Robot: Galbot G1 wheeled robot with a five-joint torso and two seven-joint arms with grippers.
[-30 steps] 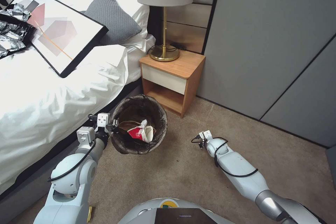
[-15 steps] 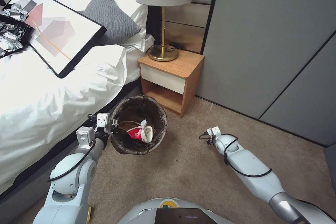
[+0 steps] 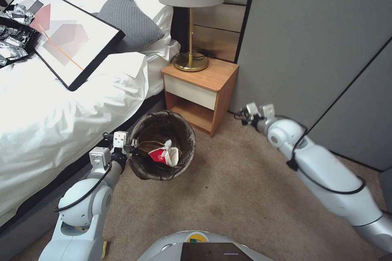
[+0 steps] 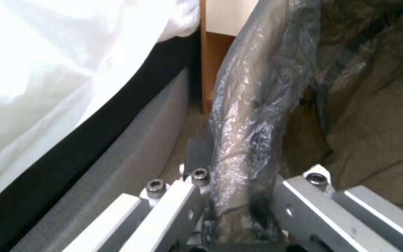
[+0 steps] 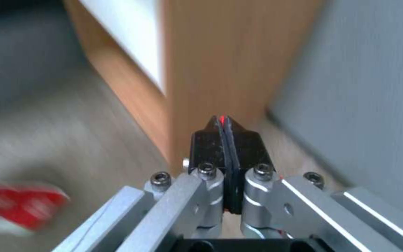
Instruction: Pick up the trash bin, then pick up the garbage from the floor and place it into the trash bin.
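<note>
Currently the left gripper (image 3: pixel 130 147) holds the trash bin (image 3: pixel 163 149) by its near-left rim, fingers (image 4: pixel 197 157) clamped on the wall and the dark bag liner (image 4: pixel 253 115) folded over it. The bin sits tilted toward the robot, just beside the bed (image 3: pixel 61 102) and in front of the nightstand (image 3: pixel 200 89), over the carpet (image 3: pixel 228 195); whether it touches the floor I cannot tell.

Inside the bin: a brown paper bag (image 3: pixel 149 147) and a red-and-white paper cup (image 3: pixel 163 155), cup lying on its side against the bag.

The right gripper (image 3: pixel 244 116) is raised off the floor, well apart from the bin, close to the nightstand's right side panel and the grey wall (image 3: pixel 310 49). Its fingers (image 5: pixel 211 140) are pressed together, holding a thin piece of red litter. The right wrist view shows a blurred red-and-white shape (image 5: pixel 17 208) low on the carpet side, too smeared to identify.

A brass lamp (image 3: pixel 191 20) stands on the nightstand. A framed picture (image 3: pixel 61 32) and a grey pillow (image 3: pixel 128 18) lie on the bed.
</note>
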